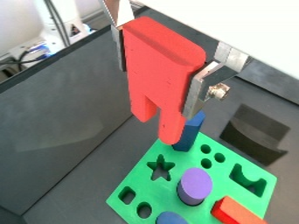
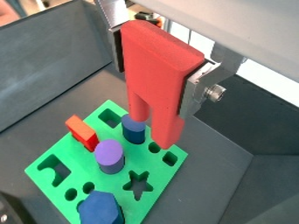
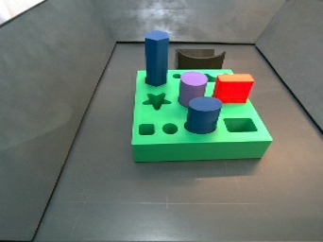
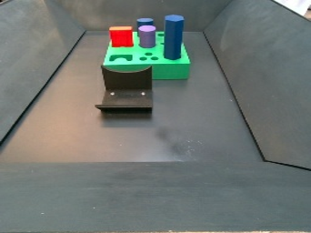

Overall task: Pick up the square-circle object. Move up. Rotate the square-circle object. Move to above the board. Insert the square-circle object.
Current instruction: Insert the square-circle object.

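In both wrist views my gripper (image 1: 160, 70) (image 2: 156, 74) is shut on the square-circle object (image 1: 158, 83) (image 2: 152, 87). This salmon-red slab hangs upright between the silver fingers (image 1: 201, 87) (image 2: 194, 87), with its notched end pointing down. Below it lies the green board (image 1: 132, 182) (image 2: 56, 171). The slab's lower end hangs well above the tall blue peg (image 1: 194, 122) (image 2: 135, 129). Both side views show the board (image 3: 202, 148) (image 4: 170, 69), but neither the gripper nor the slab.
On the board stand a tall blue peg (image 3: 157, 57) (image 4: 174, 36), a purple cylinder (image 3: 194, 90) (image 2: 108, 156), a dark blue cylinder (image 3: 203, 114) and a red rectangular block. The dark fixture (image 4: 125, 96) (image 1: 257, 131) stands beside the board. Grey walls enclose the floor.
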